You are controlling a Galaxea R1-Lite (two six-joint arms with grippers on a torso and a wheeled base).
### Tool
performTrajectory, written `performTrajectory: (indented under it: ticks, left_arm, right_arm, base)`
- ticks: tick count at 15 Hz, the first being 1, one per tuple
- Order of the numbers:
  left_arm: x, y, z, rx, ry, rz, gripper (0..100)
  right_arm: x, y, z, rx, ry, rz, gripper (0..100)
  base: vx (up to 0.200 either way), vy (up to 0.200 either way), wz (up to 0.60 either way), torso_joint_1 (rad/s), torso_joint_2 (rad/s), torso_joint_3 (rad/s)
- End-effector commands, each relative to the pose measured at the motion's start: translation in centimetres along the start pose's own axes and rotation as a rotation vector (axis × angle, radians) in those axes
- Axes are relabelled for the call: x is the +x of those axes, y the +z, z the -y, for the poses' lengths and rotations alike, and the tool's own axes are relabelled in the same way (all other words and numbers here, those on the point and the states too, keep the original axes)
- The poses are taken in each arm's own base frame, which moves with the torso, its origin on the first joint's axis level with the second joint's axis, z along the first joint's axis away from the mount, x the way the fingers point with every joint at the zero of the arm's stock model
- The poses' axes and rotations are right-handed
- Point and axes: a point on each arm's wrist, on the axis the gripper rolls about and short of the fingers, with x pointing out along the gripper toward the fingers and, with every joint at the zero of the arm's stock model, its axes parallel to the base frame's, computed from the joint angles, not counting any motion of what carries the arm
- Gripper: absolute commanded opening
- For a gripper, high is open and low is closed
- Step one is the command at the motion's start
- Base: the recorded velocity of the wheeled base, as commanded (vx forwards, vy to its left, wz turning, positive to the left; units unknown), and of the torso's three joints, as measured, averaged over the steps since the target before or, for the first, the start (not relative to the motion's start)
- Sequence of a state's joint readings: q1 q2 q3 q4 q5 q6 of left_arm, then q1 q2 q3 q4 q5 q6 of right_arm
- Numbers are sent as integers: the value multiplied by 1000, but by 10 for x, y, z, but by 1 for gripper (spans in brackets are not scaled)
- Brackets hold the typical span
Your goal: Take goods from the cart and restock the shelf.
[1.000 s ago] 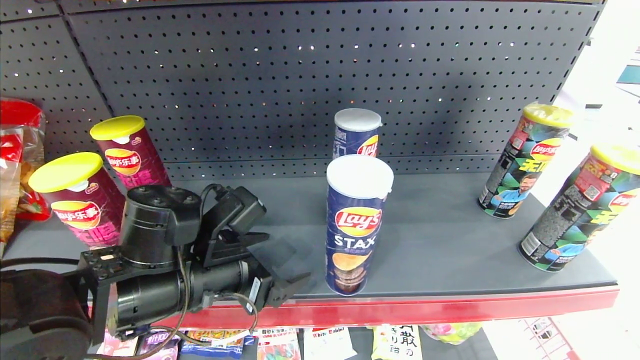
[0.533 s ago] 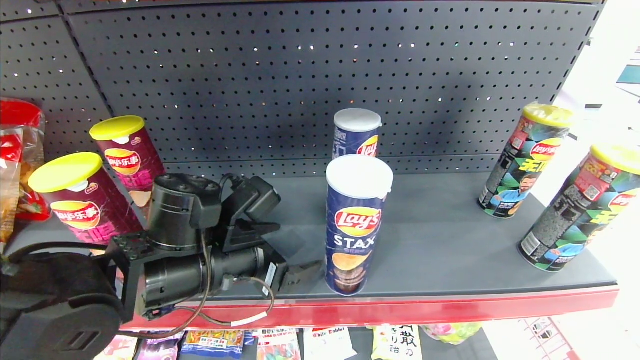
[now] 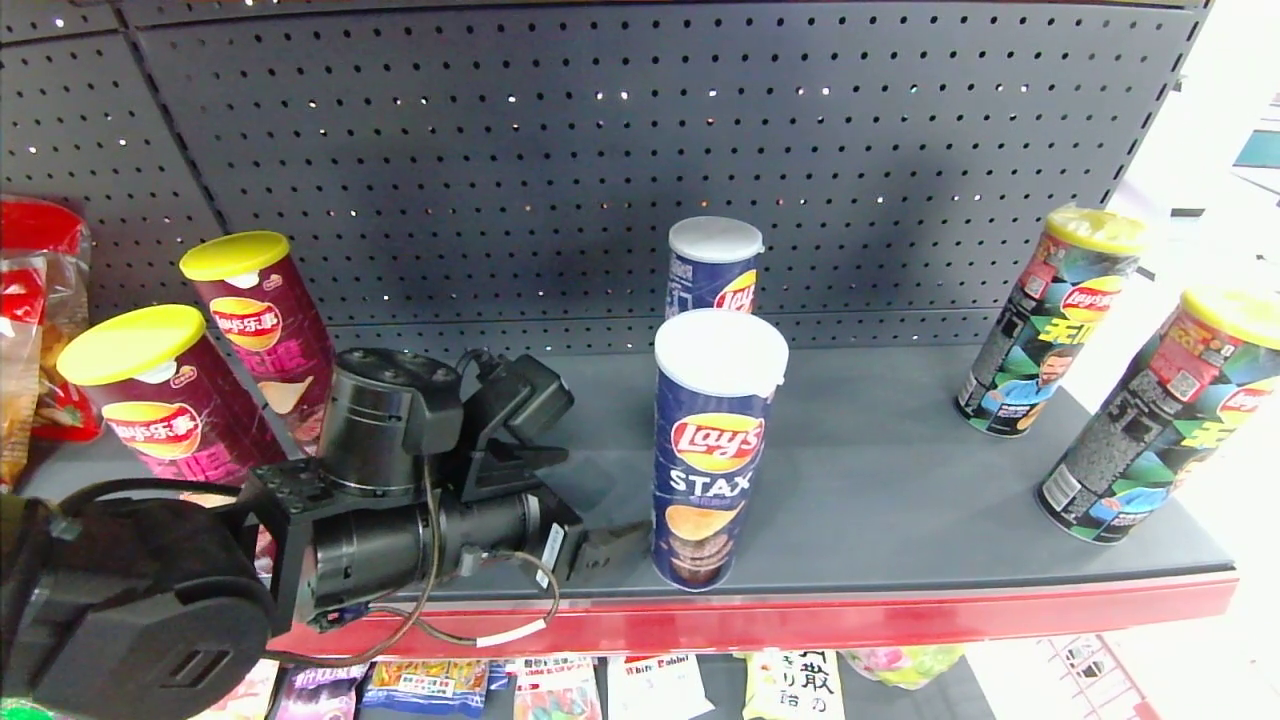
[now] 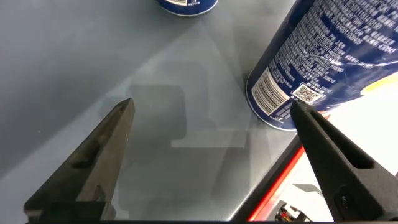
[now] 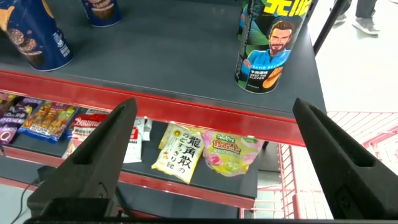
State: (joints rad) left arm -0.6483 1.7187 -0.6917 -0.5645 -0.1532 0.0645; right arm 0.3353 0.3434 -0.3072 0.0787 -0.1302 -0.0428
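- Your left end effector (image 4: 211,155) is spread wide with nothing between its fingers (image 4: 99,162). It hangs low over the grey shelf (image 3: 880,470), close to the red front edge.
- The front blue can (image 3: 715,450) stands upright near that edge, just beside one left finger. You cannot tell whether they touch. In the left wrist view its top is cut off, so you get only the base and lower wall.
- The rear blue can (image 3: 712,265) stands straight behind it, against the pegboard (image 3: 600,150). The front can's lid hides its lower half.
- From the head view, both left fingers show; one tip pokes out beside the front can, the other farther back.
- The left arm also hides the bottom of the far maroon can (image 3: 265,300) and the base of the near maroon can (image 3: 150,400).
- Your right end effector (image 5: 214,162) is spread too and holds nothing. It sits out in front of the shelf edge, over the snack packets (image 5: 186,149) on the lower shelf.
- The inner green can (image 3: 1050,320) and outer green can (image 3: 1160,420) stand at the shelf's right end. Glare washes out the outer one's lid.
- A red bag (image 3: 30,320) is cut off at the left edge.
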Motion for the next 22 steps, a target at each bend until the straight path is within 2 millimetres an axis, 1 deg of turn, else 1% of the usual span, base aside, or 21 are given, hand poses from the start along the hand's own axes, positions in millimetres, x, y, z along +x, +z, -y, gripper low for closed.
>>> performTrajectory:
  ticks: [1,9,11,13,16,17,19,20,21,22]
  left_arm:
    - [3,3,-1,1,0,5,100]
    - [6,1,1,2,-5,-4,100]
    - [4,1,1,3,-5,-1,100]
    - [-5,0,2,0,0,5,100]
    - [-41,-8,7,0,7,28,100]
    - [-62,-15,11,3,7,44,100]
    - [-97,-29,19,15,-1,73,100]
    - [-106,-33,21,18,-4,74,100]
    - [-133,-40,28,26,-16,77,100]
    - [-145,-43,30,29,-21,71,100]
  right_arm:
    - [0,0,0,-1,1,-3,100]
    - [0,-1,0,1,-1,-6,100]
    - [0,-1,0,0,-1,-8,100]
    - [0,-2,0,-2,1,-14,100]
    - [-3,-10,0,-7,5,-38,100]
    - [-7,-16,0,-7,7,-42,100]
    - [-11,-29,0,-9,13,-39,100]
    - [-12,-32,0,-10,13,-39,100]
    - [-14,-39,0,-11,6,-47,100]
    - [-15,-40,0,-12,1,-56,100]
  base:
    - [0,0,0,0,0,0]
    - [0,0,0,0,0,0]
    - [0,0,0,0,0,0]
    - [0,0,0,0,0,0]
    - [0,0,0,0,0,0]
    - [0,0,0,0,0,0]
    - [0,0,0,0,0,0]
    - [0,0,0,0,0,0]
    - [0,0,0,0,0,0]
    - [0,0,0,0,0,0]
